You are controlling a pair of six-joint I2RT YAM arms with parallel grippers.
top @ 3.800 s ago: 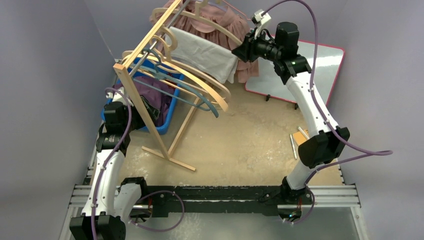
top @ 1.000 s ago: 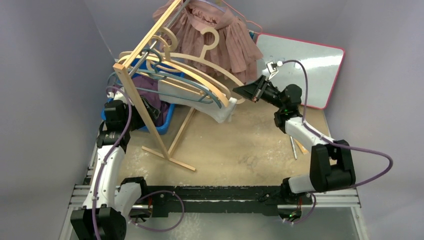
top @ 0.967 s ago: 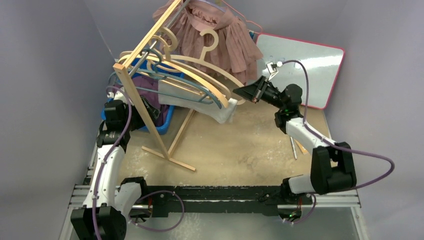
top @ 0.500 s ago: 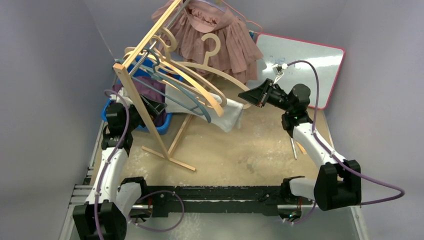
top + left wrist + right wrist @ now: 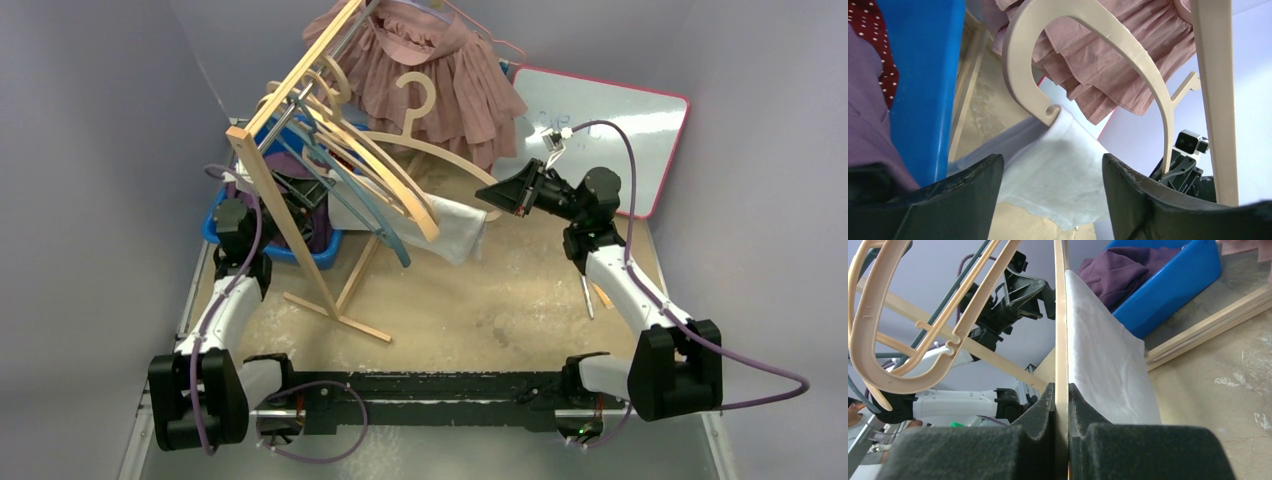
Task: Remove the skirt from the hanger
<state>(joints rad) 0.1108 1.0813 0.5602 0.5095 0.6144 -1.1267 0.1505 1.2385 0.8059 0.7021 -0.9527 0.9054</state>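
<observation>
**Top view.** The right gripper has its jaws clenched on the tip of the wooden hanger. The skirt hangs off that hanger, between the rack and the right gripper, with its lower edge down near the tabletop. The left gripper sits behind the rack post, above the blue bin and in among the spare hangers. My worry is that any reach from there could snag those hangers or shove the rack.

**Left wrist.** The jaws of the left gripper are released and hold nothing. The skirt lies just beyond them. Its top corner looks caught in the notch at the end of the hanger. If I close too high I may grab wood instead of cloth. A straight pull could jam the cloth harder into the notch.

**Right wrist.** The right gripper holds only the thin edge of the hanger. I judge that a hard tug on the skirt could twist the hanger out of this pinch.

**Skirt.** It is pale grey-white, thin and soft. It hangs slack with few creases, and one side trails lower than the other.
</observation>
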